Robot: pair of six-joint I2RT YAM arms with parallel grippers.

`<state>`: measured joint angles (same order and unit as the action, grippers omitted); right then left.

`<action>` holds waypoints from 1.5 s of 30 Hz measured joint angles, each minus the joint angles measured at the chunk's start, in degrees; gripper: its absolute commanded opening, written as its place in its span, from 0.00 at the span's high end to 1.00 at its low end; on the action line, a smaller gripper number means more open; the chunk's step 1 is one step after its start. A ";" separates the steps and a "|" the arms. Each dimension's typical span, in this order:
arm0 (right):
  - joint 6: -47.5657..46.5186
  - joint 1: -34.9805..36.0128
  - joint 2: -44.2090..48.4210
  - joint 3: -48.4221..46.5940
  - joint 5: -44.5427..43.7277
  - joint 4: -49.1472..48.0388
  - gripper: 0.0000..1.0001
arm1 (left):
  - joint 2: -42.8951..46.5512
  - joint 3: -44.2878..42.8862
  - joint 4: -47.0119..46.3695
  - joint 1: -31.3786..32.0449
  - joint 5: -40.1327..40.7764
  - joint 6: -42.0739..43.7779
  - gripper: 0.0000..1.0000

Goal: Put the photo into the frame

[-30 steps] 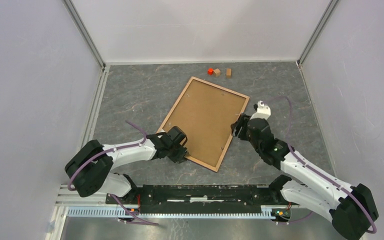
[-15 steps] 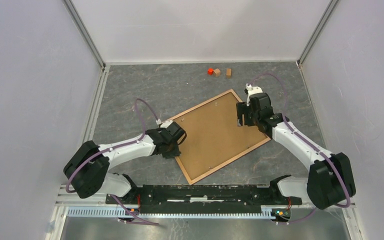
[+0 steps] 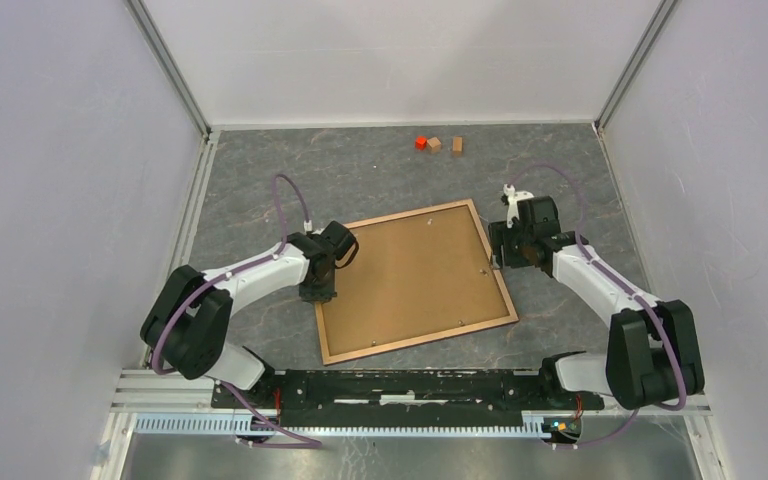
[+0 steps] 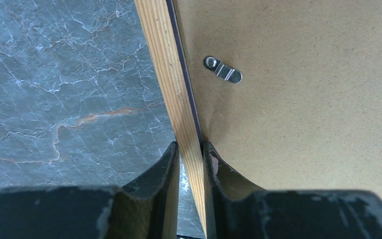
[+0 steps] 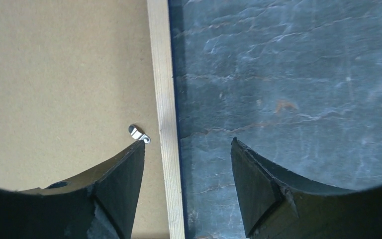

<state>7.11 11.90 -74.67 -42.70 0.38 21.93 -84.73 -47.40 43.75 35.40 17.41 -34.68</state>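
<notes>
The frame point(image 3: 420, 338) lies back side up on the table, its light wood rails around a brown backing board point(image 3: 415, 275). The photo is hidden. My left gripper point(image 3: 322, 290) is shut on the frame's left rail point(image 4: 171, 74), one finger outside the rail and the other on the board side. My right gripper point(image 3: 500, 255) is open, and its fingers straddle the right rail point(image 5: 163, 99) without touching it. A small metal clip point(image 4: 223, 69) sits on the board near the left rail, and another clip point(image 5: 139, 133) sits by my right gripper's left fingertip.
A red block point(image 3: 420, 142) and two wooden blocks point(image 3: 434, 144) point(image 3: 457, 145) sit near the back wall. Grey walls close in the table on the left, right and back. The arm bases stand at the near edge.
The frame has turned clockwise on the table, with the left gripper still on its rail. The left gripper swung to the left. The right gripper went to the frame's right rail.
</notes>
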 measured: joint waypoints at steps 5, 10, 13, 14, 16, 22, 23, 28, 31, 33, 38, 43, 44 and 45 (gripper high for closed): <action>-1.51 1.33 -1.55 1.86 2.84 -0.66 0.33 | -0.22 -0.31 0.44 -0.31 0.00 1.42 0.98; -2.60 4.35 -3.37 2.25 3.13 -1.70 0.34 | -0.81 -0.57 0.59 -0.46 -0.09 1.77 0.98; -2.84 4.96 -4.55 2.34 3.10 -2.45 0.37 | -0.90 -0.61 0.63 -0.46 -0.20 1.77 0.98; -2.93 5.01 -5.01 2.34 3.08 -2.71 0.38 | -0.90 -0.61 0.63 -0.46 -0.26 1.77 0.98; -2.97 5.29 -5.86 2.34 3.04 -3.15 0.39 | -0.90 -0.61 0.63 -0.52 -0.50 1.77 0.98; -2.93 6.67 -7.13 2.34 1.90 -4.37 0.48 | -0.90 -0.61 0.61 -0.68 -1.05 1.77 0.98; -2.93 6.84 -7.15 2.34 1.62 -4.44 0.49 | -0.90 -0.61 0.61 -0.68 -1.05 1.77 0.98; -1.44 7.34 -7.17 2.34 -0.50 -4.68 0.56 | -0.90 -0.61 0.61 -0.68 -1.18 1.77 0.98; 0.00 7.63 -7.17 2.36 -2.01 -4.81 0.63 | -0.90 -0.61 0.59 -0.68 -1.25 1.77 0.98; 0.85 7.85 -7.04 2.58 -2.86 -5.16 0.69 | -0.90 -0.61 0.59 -0.70 -1.27 1.77 0.98; 3.48 8.35 -6.84 2.86 -4.81 -5.55 0.85 | -0.90 -0.61 0.55 -0.83 -1.53 1.77 0.98; 8.04 9.11 -6.80 2.86 -7.63 -5.40 1.00 | -0.79 -0.52 0.48 -0.83 -1.55 1.73 0.98; 9.31 9.33 -6.80 2.86 -8.28 -5.33 1.00 | -0.72 -0.48 0.44 -0.83 -1.53 1.68 0.98; 10.58 9.49 -6.80 2.86 -9.05 -5.22 1.00 | -0.66 -0.42 0.37 -0.83 -1.51 1.62 0.98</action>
<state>17.69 21.39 -81.47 -39.83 -8.67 16.71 -85.38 -47.81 44.12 34.57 15.90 -33.06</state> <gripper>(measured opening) 0.345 0.269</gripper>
